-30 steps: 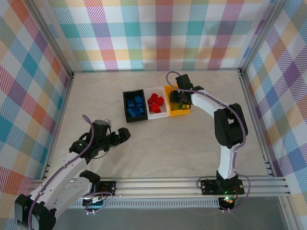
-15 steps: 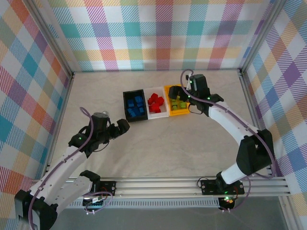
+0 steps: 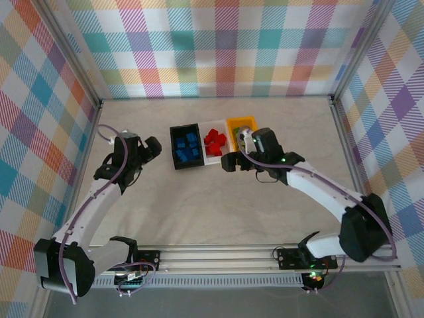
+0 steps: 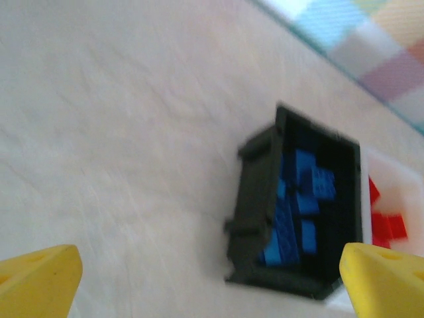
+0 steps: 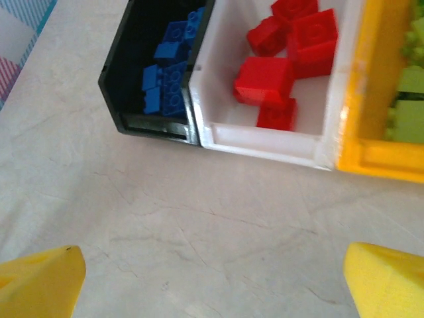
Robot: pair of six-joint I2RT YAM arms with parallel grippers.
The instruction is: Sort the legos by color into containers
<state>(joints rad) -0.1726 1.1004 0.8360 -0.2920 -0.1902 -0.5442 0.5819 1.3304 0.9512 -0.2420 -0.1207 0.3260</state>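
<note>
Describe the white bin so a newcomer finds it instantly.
On the marbled table, toward the far wall, three bins sit joined in a row. The white bin is the middle one, between the black bin and the orange-yellow bin. It alone holds red bricks.

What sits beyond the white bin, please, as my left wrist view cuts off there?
Observer: An orange-yellow bin joins the right side of the white bin, with lime green bricks inside.
Operator: Thanks. Where is the right gripper?
Observer: The right gripper is open over the table, just in front of the white bin's near wall, holding nothing.
Operator: How many red bricks are in that bin?
Observer: About five red bricks, seen from the right wrist view.
</note>
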